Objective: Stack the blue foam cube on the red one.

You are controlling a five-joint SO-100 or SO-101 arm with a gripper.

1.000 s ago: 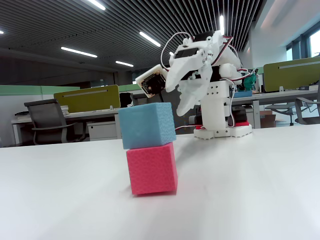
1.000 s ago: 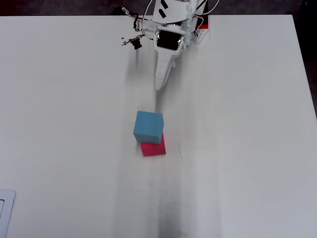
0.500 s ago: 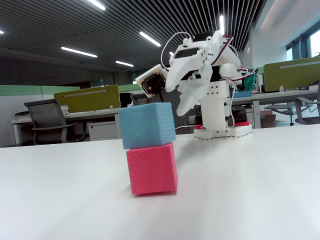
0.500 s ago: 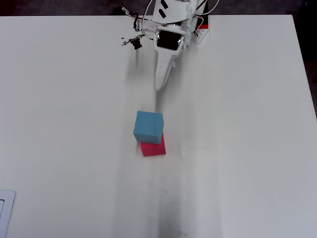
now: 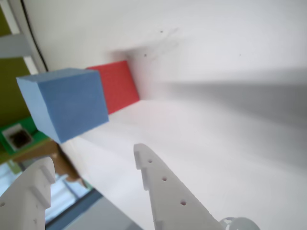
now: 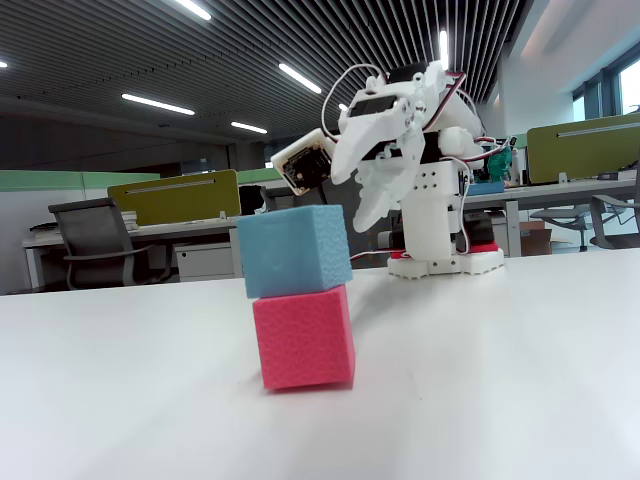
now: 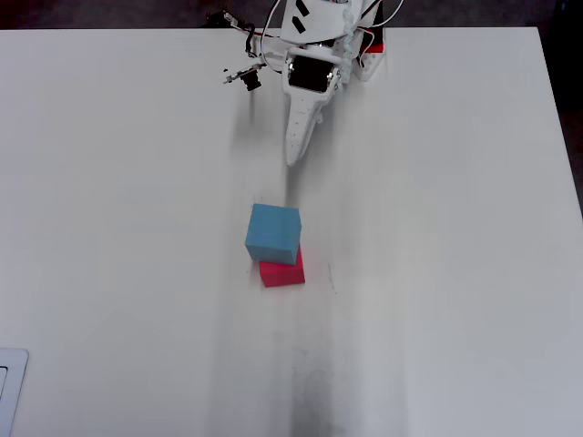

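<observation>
The blue foam cube (image 6: 295,250) rests on top of the red one (image 6: 303,337), shifted slightly left in the fixed view. From overhead, the blue cube (image 7: 272,232) covers most of the red cube (image 7: 282,273). My gripper (image 6: 352,203) is open and empty, pulled back from the stack and raised above the table toward the arm's base. In the wrist view the blue cube (image 5: 67,103) and the red cube (image 5: 120,86) lie beyond my white fingers, and the gripper (image 5: 93,158) is clear of both. Overhead, the gripper (image 7: 293,157) points at the stack.
The white table (image 7: 437,273) is bare around the stack. The arm's base (image 6: 445,262) stands at the far edge (image 7: 369,55). A pale flat object (image 7: 9,391) sits at the lower left edge of the overhead view. Office desks and chairs stand behind the table.
</observation>
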